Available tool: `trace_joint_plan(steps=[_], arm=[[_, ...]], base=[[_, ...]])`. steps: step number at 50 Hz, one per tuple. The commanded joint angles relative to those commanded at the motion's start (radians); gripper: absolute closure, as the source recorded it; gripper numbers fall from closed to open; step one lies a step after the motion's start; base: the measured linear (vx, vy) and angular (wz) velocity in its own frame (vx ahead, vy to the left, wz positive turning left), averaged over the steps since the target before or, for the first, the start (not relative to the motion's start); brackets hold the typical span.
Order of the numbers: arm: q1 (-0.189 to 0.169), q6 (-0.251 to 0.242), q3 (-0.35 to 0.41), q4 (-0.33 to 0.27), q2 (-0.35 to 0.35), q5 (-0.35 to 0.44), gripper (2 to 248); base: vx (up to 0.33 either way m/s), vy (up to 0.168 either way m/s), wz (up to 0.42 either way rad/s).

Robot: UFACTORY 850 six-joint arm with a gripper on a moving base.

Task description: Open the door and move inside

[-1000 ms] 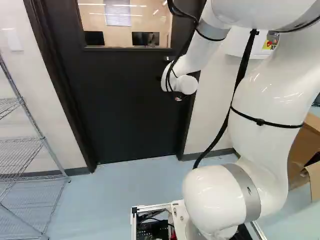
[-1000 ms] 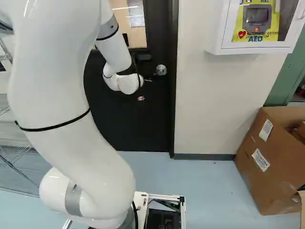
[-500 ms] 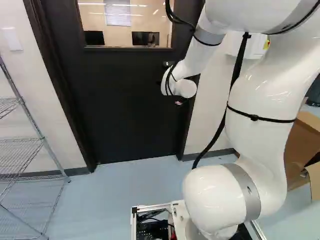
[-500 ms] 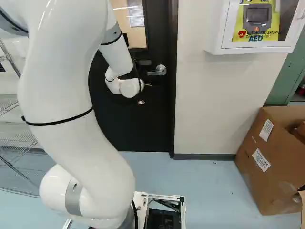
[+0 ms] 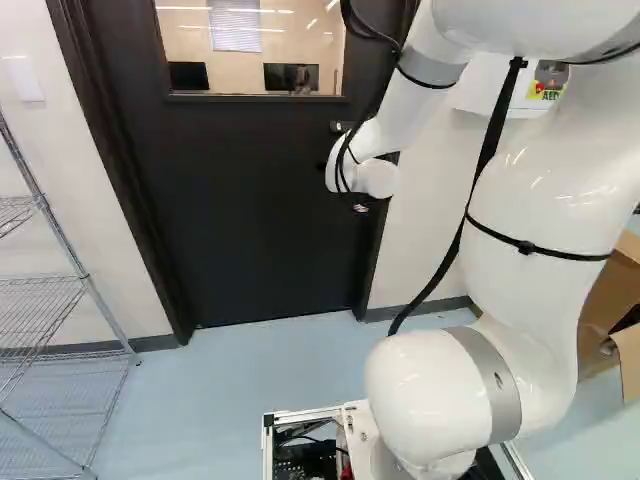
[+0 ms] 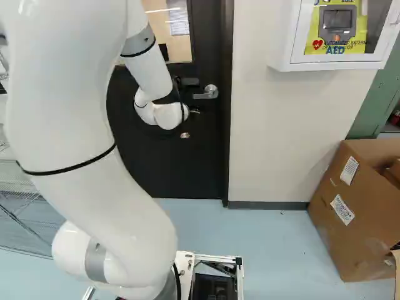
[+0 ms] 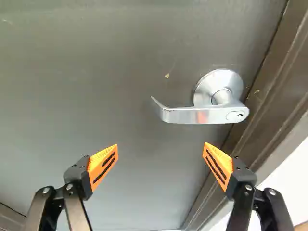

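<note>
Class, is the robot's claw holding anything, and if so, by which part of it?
Nothing is held: the claw stands open, and the silver lever handle is ahead of its fingers, not between them.

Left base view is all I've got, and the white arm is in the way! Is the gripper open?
Observer: Yes, the wrist view shows the gripper open wide.
Operator: Is it holding the door handle yet?
Observer: No, the door handle is ahead of the gripper, not between its fingers.
Operator: Which way does the handle's long part point?
Observer: Away from the door frame right beside it, toward the middle of the door.
</note>
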Motion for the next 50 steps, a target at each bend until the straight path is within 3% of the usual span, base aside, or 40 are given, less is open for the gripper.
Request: trace_joint_plan(steps=[20, 50], arm=[[-0.02, 0.0, 0.087, 0.0, 0.13, 0.0, 3], [-0.021, 0.0, 0.077, 0.0, 0.192, 0.0, 3]], base=[[0.0, 0.0, 0.0], [0.0, 0.0, 0.0]])
